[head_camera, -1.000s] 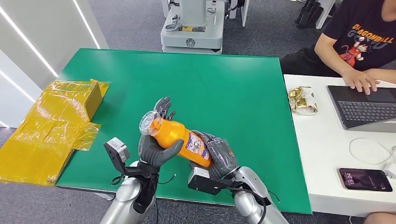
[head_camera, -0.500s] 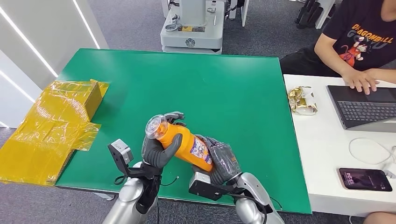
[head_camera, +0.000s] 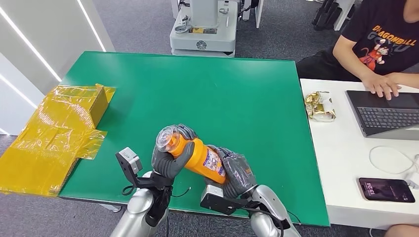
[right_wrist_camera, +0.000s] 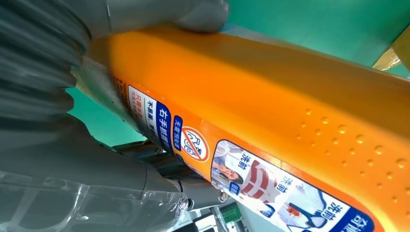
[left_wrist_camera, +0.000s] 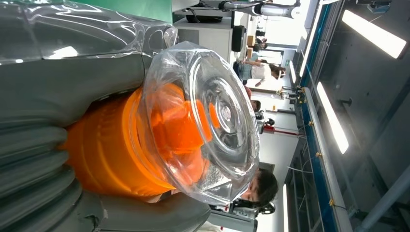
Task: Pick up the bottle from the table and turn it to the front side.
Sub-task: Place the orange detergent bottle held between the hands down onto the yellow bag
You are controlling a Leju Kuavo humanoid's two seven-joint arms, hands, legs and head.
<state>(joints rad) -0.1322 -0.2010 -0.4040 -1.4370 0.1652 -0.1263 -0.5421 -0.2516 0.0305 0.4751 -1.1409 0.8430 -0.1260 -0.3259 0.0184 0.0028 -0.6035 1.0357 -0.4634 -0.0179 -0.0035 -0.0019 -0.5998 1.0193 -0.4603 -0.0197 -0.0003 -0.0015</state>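
Bottle, orange with a clear cap and a printed label, is held aloft between both hands above the near edge of the green table, lying tilted with its cap end raised toward the robot's left. The neck end is grasped by the left hand, whose grey fingers are wrapped around the bottle just below the cap; in the left wrist view the cap is seen face-on with the orange neck inside it and the hand closed about the body. The base end is clasped by the right hand, and in the right wrist view the label with its blue panels and figures is seen along the bottle's side, with the hand pressed against it. A yellow wrapped box lies at the table's left edge. On the white desk to the right are seen a snack packet, a laptop, a phone and a person with a hand on the keyboard.
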